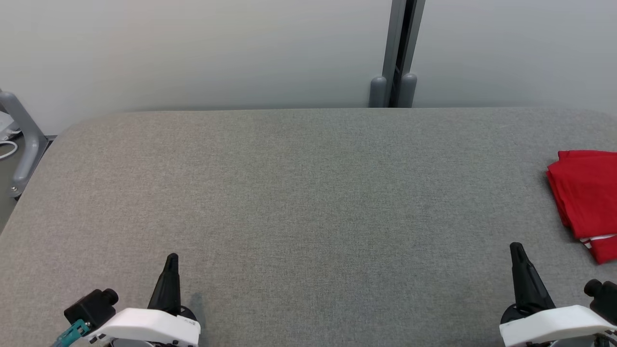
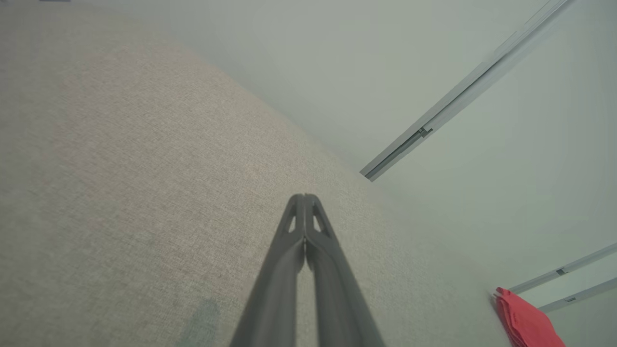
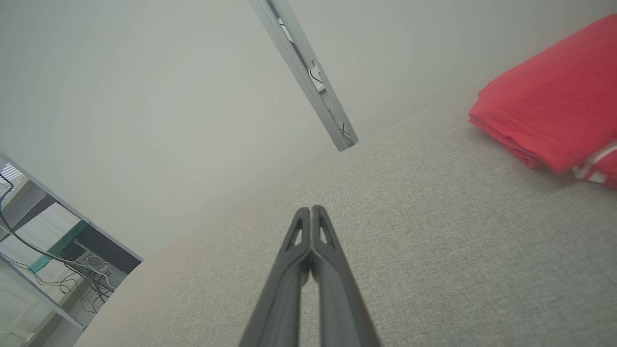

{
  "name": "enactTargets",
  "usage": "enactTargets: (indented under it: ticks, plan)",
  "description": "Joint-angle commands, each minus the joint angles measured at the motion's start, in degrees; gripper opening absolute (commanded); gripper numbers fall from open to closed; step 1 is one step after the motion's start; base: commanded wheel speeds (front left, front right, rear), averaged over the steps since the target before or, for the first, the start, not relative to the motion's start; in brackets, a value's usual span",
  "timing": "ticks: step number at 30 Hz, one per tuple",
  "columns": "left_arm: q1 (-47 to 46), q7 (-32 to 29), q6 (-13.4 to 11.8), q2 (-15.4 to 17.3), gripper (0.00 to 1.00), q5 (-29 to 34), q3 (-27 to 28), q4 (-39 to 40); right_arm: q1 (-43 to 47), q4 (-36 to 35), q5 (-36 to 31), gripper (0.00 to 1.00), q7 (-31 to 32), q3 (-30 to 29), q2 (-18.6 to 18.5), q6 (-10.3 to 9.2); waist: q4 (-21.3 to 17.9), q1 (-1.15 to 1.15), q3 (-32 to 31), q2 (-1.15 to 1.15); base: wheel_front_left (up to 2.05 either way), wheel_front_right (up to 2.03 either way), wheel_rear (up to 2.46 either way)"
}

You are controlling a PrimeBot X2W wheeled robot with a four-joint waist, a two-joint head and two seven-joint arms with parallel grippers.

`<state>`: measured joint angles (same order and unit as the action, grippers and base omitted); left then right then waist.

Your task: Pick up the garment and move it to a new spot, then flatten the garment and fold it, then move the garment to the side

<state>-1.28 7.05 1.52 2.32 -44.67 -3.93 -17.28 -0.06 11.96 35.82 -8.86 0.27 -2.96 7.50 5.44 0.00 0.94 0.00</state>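
Garment (image 1: pixel 585 193) lies folded at the right edge of the frame on the grey table (image 1: pixel 308 193), red with striped trim showing. Left hand (image 1: pixel 172 259) at lower left and right hand (image 1: pixel 516 247) at lower right are both empty, fingers pressed together.

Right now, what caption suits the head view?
Left gripper and right gripper shut, empty; folded red garment at right edge of grey table.

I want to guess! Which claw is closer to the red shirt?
The right claw; the red shirt lies near it on the right, far from the left claw.
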Motion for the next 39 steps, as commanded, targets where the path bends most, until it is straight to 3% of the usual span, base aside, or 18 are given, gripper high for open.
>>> enactTargets:
  ticks: [1, 39]
  plan:
    - [-2.09, -0.51, 0.51, 0.27, 0.0, -2.0, 0.38, 0.58, -0.22, -1.17, 2.38, 0.0, 0.5, -0.71, -0.19, 0.0, -0.08, 0.0, -0.01, 0.0, 0.0, 0.0, 0.0]
    - [-7.44, -8.02, 3.32, 0.49, 0.0, -25.53, 1.74, -1.52, 1.73, -4.52, 30.32, 0.0, 6.41, -6.64, -0.11, 0.0, -2.22, 0.0, -0.31, 0.0, 0.0, 0.0, 0.0]
